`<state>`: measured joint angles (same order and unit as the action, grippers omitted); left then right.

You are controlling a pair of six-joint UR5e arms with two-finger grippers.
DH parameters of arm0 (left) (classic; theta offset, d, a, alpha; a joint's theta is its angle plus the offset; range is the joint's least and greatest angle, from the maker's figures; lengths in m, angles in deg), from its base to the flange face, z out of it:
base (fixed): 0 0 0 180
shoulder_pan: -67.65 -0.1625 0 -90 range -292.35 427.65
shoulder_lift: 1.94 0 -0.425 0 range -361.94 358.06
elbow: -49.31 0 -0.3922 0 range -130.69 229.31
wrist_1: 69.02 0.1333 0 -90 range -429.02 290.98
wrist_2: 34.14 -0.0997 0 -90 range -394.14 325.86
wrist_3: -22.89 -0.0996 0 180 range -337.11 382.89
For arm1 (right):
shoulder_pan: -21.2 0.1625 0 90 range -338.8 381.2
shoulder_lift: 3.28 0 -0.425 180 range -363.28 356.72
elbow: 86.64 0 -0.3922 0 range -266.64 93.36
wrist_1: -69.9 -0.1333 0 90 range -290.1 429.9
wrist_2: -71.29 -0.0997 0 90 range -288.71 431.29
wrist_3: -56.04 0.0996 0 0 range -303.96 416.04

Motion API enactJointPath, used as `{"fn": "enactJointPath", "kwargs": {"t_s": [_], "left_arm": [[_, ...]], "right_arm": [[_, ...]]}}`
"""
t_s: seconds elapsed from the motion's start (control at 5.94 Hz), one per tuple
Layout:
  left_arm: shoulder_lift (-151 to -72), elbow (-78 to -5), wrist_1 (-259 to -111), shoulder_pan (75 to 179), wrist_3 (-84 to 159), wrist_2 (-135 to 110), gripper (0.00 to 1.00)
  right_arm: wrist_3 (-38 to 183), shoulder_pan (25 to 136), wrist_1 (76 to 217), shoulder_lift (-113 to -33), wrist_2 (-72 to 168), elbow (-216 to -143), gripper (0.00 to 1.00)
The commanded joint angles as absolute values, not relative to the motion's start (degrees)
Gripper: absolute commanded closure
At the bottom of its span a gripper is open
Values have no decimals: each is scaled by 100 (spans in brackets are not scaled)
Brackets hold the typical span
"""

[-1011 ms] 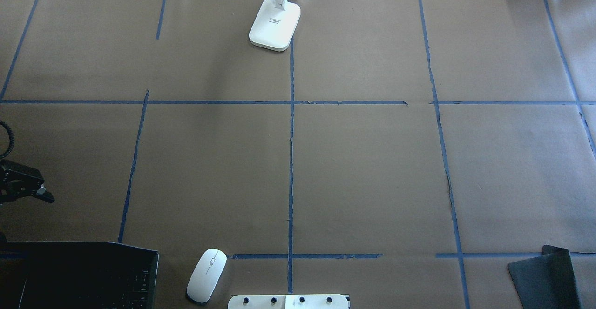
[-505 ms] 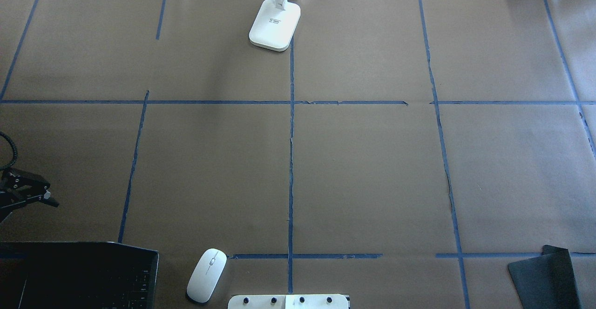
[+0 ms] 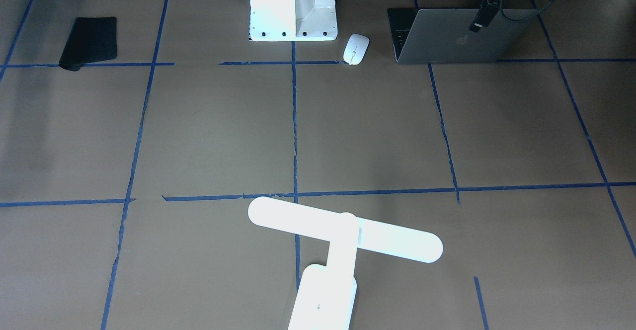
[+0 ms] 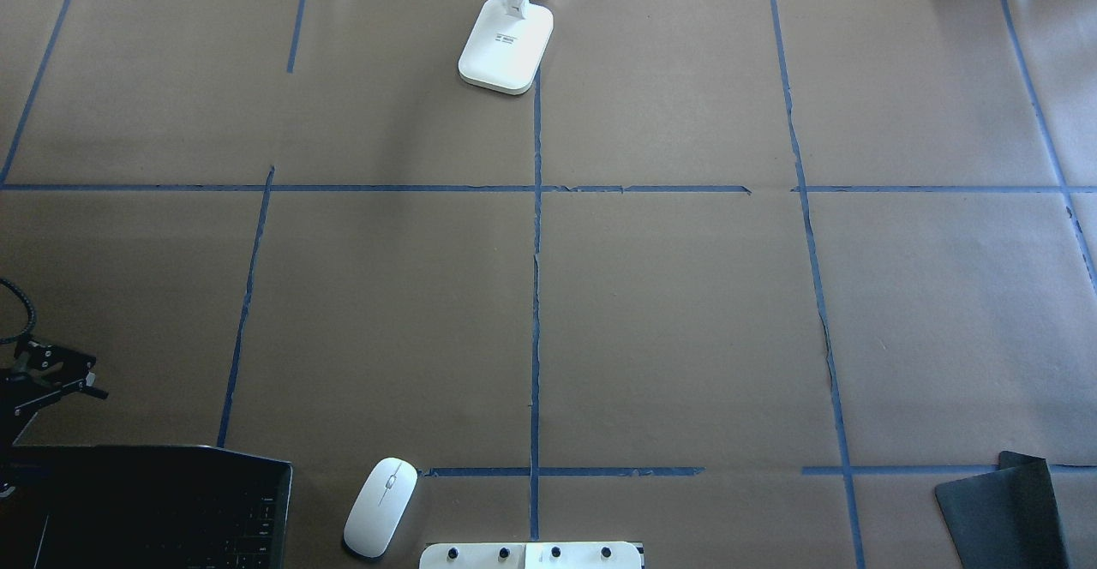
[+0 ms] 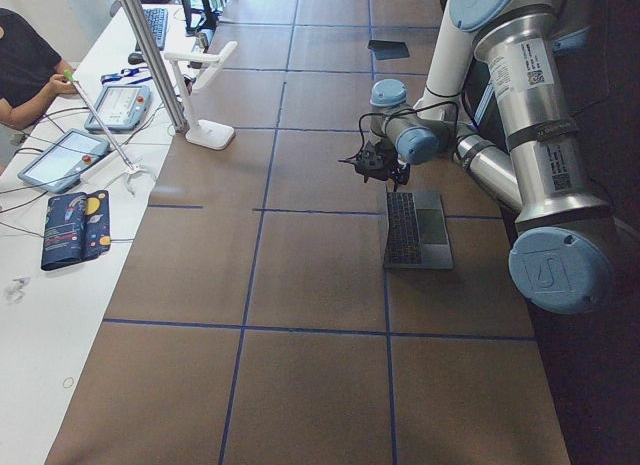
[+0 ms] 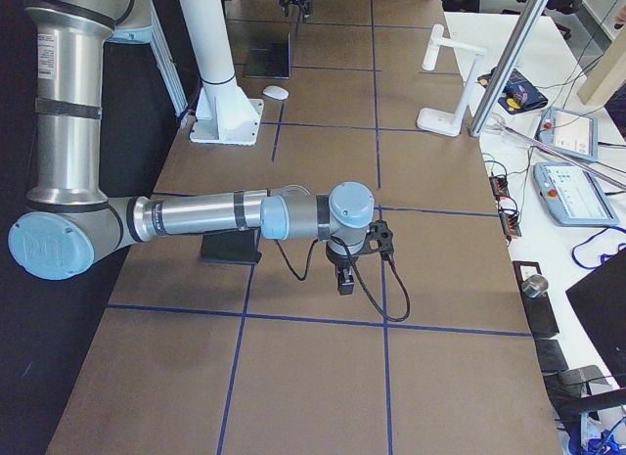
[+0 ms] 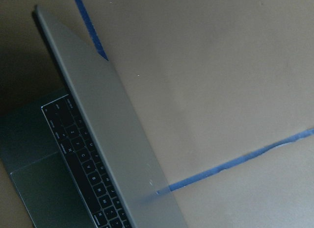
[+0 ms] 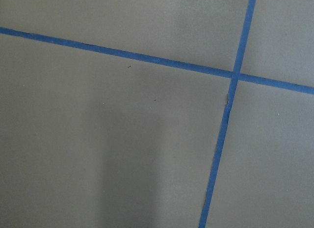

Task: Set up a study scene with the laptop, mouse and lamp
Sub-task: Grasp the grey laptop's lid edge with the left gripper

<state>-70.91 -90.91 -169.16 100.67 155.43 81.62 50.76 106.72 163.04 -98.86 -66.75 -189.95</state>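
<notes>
The laptop [image 3: 462, 41] sits open at the robot-side edge of the surface [image 4: 686, 320], close to the robot's left corner, lid up and keyboard facing the robot. The left end effector [image 4: 92, 380] hangs right above that lid's top edge; it's spread. The mouse [image 4: 381, 506] lies on the same edge, between the laptop and the white pedestal [image 3: 293, 7], touching neither. The lamp [image 3: 343, 230] stands at the far edge, about mid-length, well apart from both. A black mouse pad [image 3: 89, 41] is by the robot's right corner. The right end effector [image 6: 344, 279] points down over bare surface near a blue tape cross [image 8: 234, 76]; it's spread too, only 1 side view catches it.
</notes>
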Motion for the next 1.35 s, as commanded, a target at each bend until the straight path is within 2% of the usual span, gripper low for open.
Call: {"fn": "enactJointPath", "kwargs": {"t_s": [0.0, 0.34, 0.51, 0.84, 1.18], "left_arm": [[-7058, -9096, -16895, 10035, 15770, 8135, 24], [-7067, -9096, -16764, 10035, 15789, 8126, 90], [-7067, -9175, -16693, 10096, 15789, 8135, 100], [-7172, -9552, -15922, 10332, 15737, 8144, 100], [-7670, -9205, -15902, 11086, 15100, 8118, 100]], "right_arm": [[5086, 10672, 16306, -9864, -6678, -19061, 0], [5086, 10672, 16307, -9873, -6687, -19158, 0], [5086, 10672, 16315, -9908, -6678, -19280, 0], [5086, 10672, 16315, -9908, -6687, -19299, 0], [5095, 10672, 16324, -9899, -6696, -19316, 0]]}}
